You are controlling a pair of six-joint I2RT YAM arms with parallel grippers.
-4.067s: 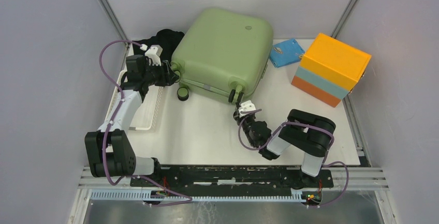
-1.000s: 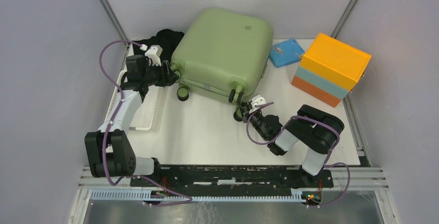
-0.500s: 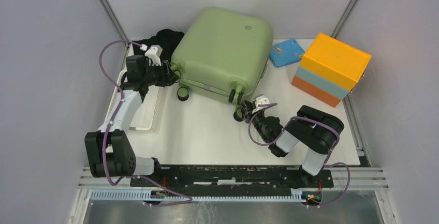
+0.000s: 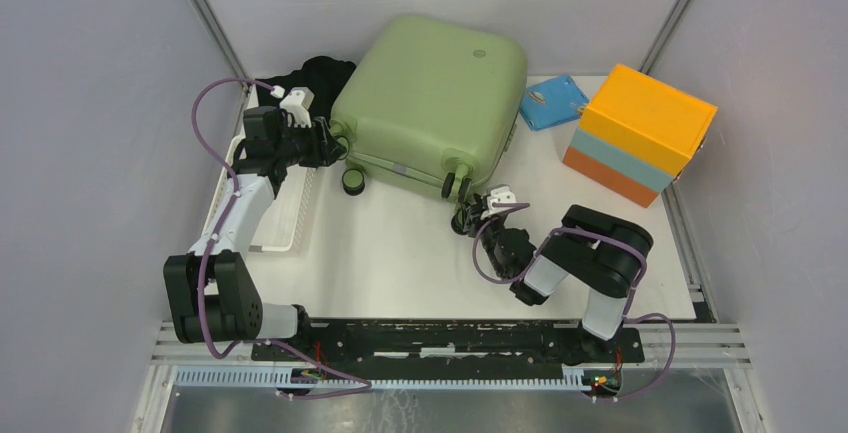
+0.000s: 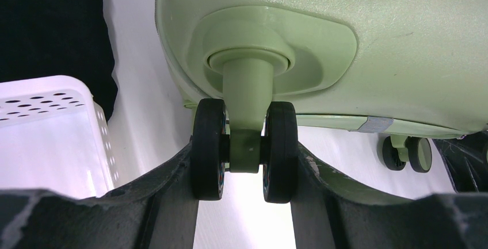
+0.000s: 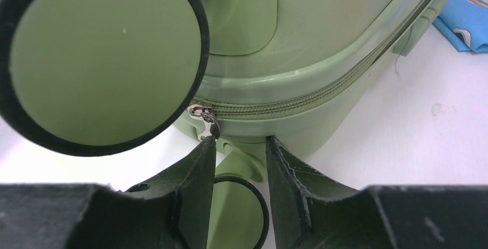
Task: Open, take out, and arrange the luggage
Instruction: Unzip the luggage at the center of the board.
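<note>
left gripper [image 5: 244, 151] clamped, right gripper [image 6: 239, 142] parted

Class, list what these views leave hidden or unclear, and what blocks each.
Contents of the luggage: every view, shell closed.
What the black bundle behind it is: top view, partly covered by the luggage.
Rest of the white basket: left wrist view, cut by the frame edge.
Whether the zip pull touches the right gripper: right wrist view, too close to judge.

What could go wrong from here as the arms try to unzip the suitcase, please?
1. The zipper pull sits at one fingertip of the open right gripper, not between the jaws, so closing may miss it.
2. The left gripper steadies the suitcase only by a caster wheel; tugging the zip might swivel or slide it.
</note>
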